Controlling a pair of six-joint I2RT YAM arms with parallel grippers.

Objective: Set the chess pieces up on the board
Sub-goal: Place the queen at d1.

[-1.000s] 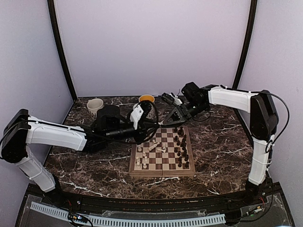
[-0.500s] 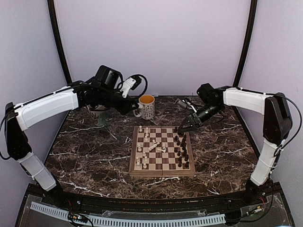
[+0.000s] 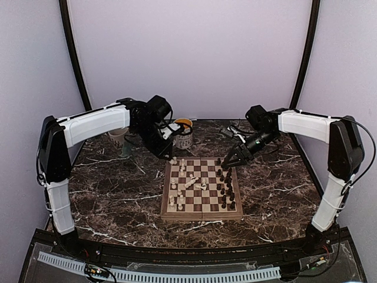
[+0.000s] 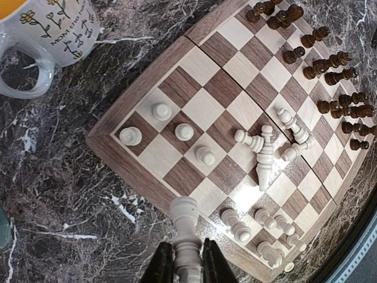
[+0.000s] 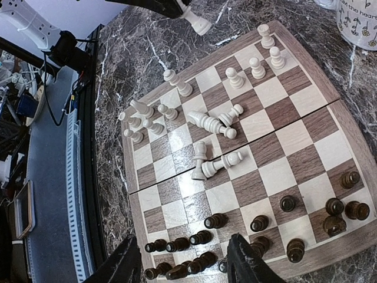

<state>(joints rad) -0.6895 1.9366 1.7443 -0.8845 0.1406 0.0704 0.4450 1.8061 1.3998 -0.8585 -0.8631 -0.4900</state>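
Observation:
The board [image 3: 200, 216] lies mid-table. Cream-white pieces [image 3: 177, 191] stand along its left side and several lie toppled [image 4: 265, 159] near the middle. Dark pieces [image 3: 225, 180] crowd its right side. My left gripper [image 3: 169, 154] hovers at the board's far left corner. In the left wrist view it [image 4: 188, 265] is shut on a tall white piece [image 4: 186, 215], held over the board's [image 4: 203, 109] edge. My right gripper [image 3: 227, 161] is open and empty above the board's far right corner. In the right wrist view it [image 5: 184, 259] is spread over dark pieces [image 5: 188, 242].
A flowered mug [image 3: 183, 133] with an orange inside stands just behind the board, close to my left gripper; it also shows in the left wrist view [image 4: 53, 23]. A cream cup [image 3: 118, 134] stands at the back left. Dark marble table around the board.
My left arm moved left from beside my right gripper, above the back of the board, and came down at the board's far left corner. My right gripper moved right to the far right corner.

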